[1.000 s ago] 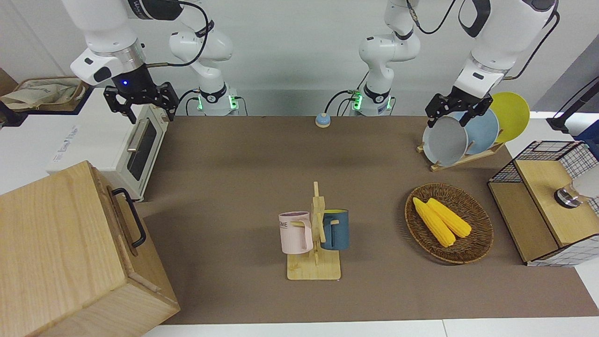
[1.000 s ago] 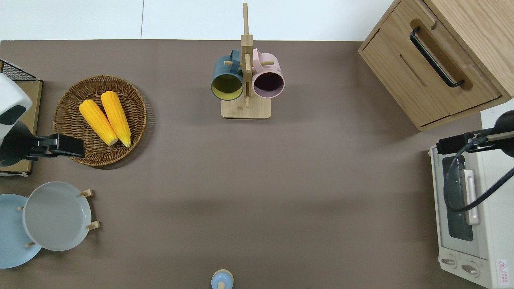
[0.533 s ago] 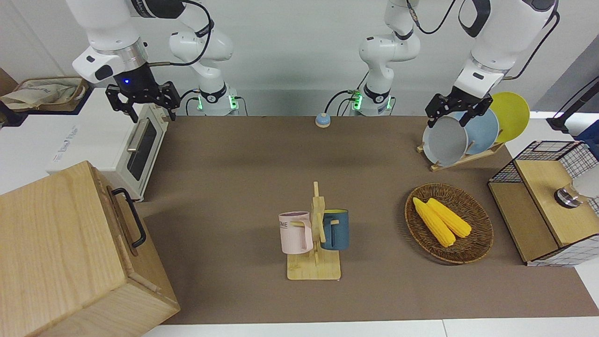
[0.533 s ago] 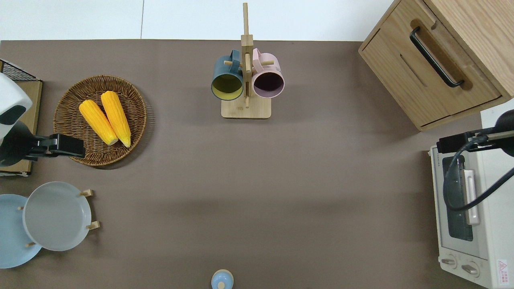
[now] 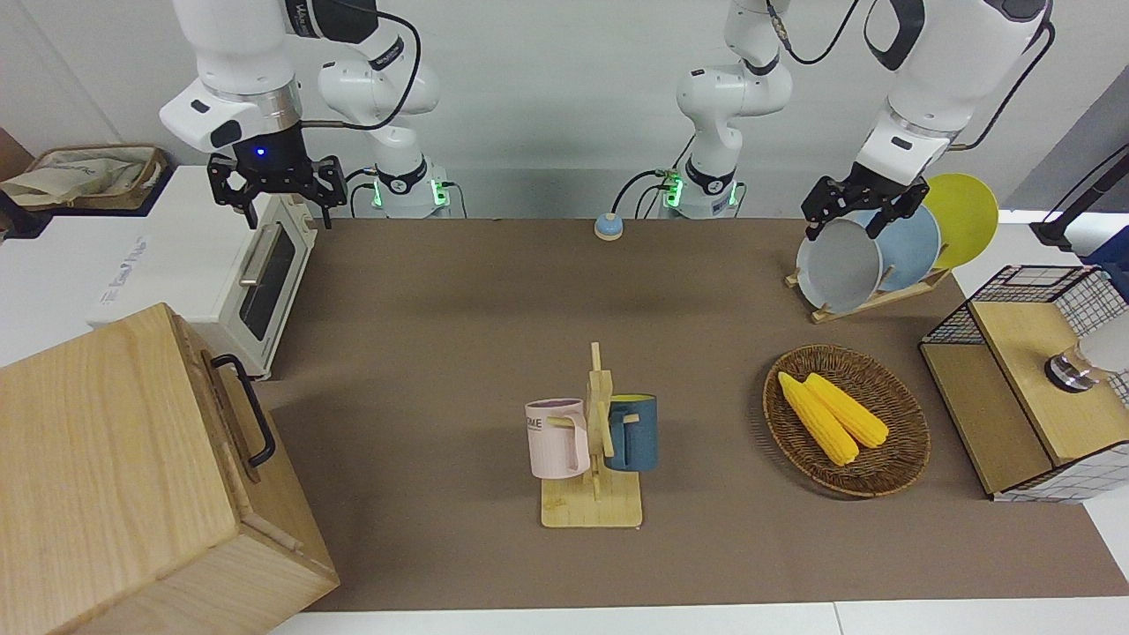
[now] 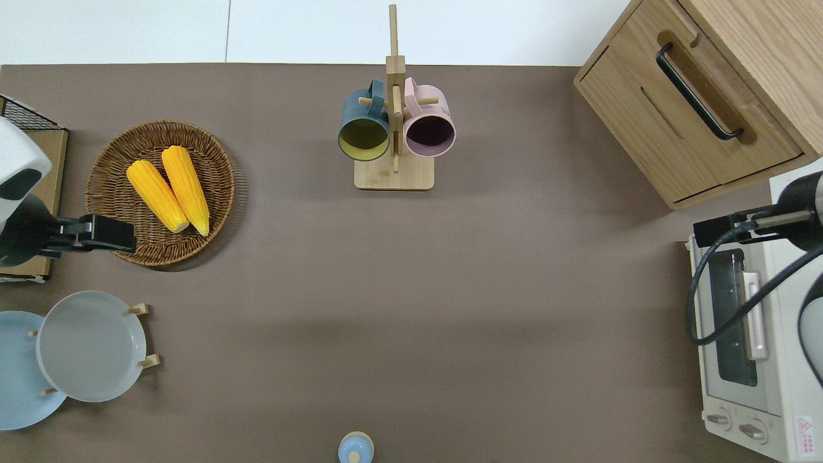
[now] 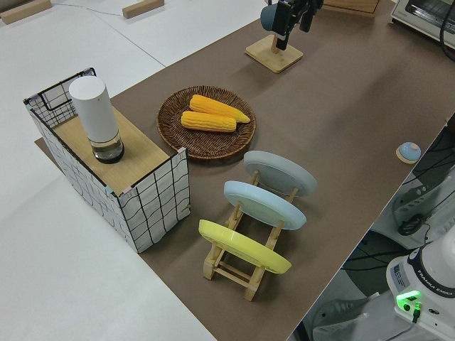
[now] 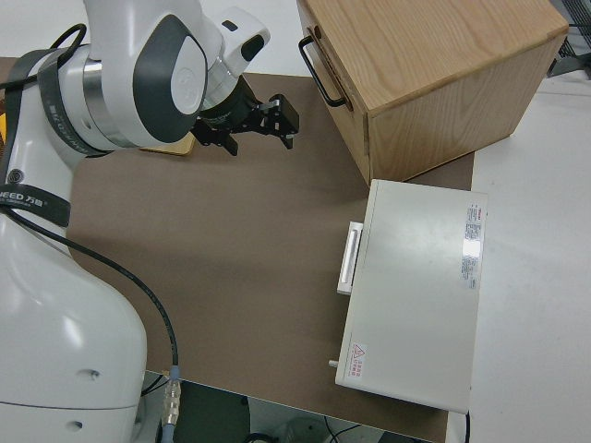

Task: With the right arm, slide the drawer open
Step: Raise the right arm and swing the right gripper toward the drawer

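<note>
Light-wood drawer (image 6: pixel 691 122) shut, slim black bar handle (image 6: pixel 697 93), right gripper (image 5: pixel 276 187) aloft

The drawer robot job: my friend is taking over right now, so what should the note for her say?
Right gripper: open, holding nothing, up in the air by the toaster oven, not at the drawer.
Left gripper: parked, holding nothing.
Drawer: shut, in the big wooden cabinet at the right arm's end of the table, farther from the robots than the toaster oven. Its black handle is untouched.
Done: nothing on the drawer.
Left: bring the right gripper to the handle, close on it, and slide the drawer out.
</note>
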Robot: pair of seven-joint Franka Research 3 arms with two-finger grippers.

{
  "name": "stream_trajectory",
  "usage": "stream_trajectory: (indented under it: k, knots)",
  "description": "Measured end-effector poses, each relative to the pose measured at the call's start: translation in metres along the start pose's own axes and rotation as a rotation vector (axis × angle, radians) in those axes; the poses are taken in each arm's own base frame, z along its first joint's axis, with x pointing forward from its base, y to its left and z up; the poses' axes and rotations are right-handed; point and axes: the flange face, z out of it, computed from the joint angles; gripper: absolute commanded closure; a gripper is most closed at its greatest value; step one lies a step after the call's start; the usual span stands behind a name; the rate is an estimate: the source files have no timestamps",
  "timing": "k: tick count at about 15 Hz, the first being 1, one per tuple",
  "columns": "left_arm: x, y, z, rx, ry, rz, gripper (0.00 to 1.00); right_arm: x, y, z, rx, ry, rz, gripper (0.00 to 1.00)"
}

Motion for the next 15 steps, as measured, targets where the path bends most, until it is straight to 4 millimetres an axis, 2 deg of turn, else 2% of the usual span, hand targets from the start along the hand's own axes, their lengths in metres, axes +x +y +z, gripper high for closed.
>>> stream_trajectory:
  k: [4,7,15]
  knots:
    - [0.0,0.0,0.0,0.0,0.0,0.0,0.0,0.004,-0.033,-0.007,-0.162,0.009,-0.065,0.021]
    - [0.0,0.0,0.0,0.0,0.0,0.0,0.0,0.007,-0.063,-0.003,-0.279,0.009,-0.109,0.023]
    - [0.0,0.0,0.0,0.0,0.0,0.0,0.0,0.023,-0.128,0.032,-0.569,0.012,-0.209,0.03]
